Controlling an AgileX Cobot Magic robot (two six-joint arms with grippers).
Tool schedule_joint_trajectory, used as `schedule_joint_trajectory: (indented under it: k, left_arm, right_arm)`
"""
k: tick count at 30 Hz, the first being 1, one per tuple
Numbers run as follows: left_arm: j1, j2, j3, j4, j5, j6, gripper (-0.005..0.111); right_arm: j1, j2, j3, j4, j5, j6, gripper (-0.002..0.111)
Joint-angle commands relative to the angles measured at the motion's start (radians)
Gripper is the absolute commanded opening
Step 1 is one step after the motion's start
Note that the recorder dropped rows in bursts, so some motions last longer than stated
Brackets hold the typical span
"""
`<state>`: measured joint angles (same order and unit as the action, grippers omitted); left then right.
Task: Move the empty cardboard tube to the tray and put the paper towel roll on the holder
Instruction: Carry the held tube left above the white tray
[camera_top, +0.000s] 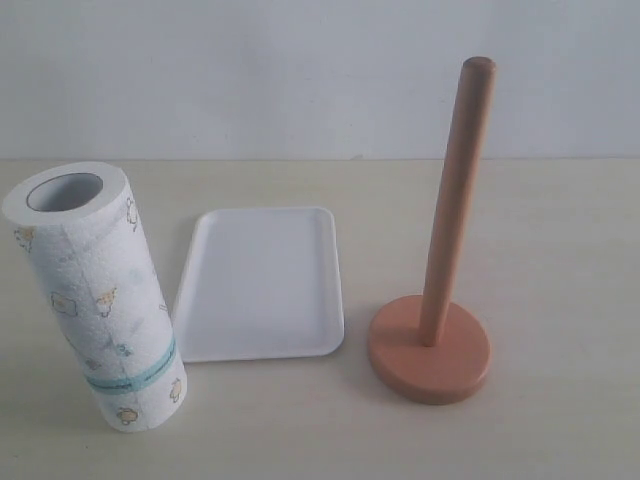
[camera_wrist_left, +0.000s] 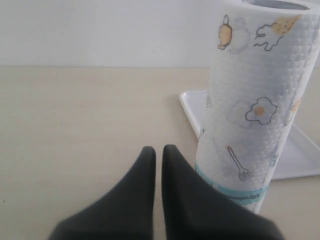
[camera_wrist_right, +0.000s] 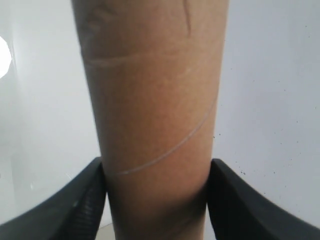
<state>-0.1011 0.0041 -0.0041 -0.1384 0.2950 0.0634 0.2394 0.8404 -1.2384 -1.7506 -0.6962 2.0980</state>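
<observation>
Three in a row: roll (camera_top: 100, 300), tray (camera_top: 262, 285), holder (camera_top: 446, 250).

It reads as a lab-style test bench — a plain beige table (camera_top: 560, 220) across the lower frame, a plain white wall (camera_top: 250, 70) across the top, with paper towel roll (camera_top: 100, 300), tray (camera_top: 260, 290) and holder (camera_top: 443, 260) set in a row.

The tray (camera_top: 262, 290) is smooth and glossy; left of it, the embossed paper towel roll (camera_top: 95, 300); right, the matt wooden holder (camera_top: 455, 200); the cardboard tube (camera_wrist_right: 155, 125) is matt.
</observation>
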Motion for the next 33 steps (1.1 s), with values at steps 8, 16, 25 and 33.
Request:
schedule_joint_trajectory:
  k: [8,16,25,33]
  left_arm:
    - [0.003,-0.004,0.004,0.003,-0.003,-0.001,0.004]
    - [0.003,-0.004,0.004,0.003,-0.003,-0.001,0.004]
    - [0.003,-0.004,0.004,0.003,-0.003,-0.001,0.004]
    - [0.003,-0.004,0.004,0.003,-0.003,-0.001,0.004]
  right_arm:
    - [0.001,-0.005,-0.005,0.006,0.020,0.001,0.000]
    - [0.001,-0.005,-0.005,0.006,0.043,0.000,0.000]
    - [0.001,-0.029,-0.005,0.115,0.252,-0.266,0.000]
    - [0.001,-0.091,0.007,0.353,0.586,-0.723,0.000]
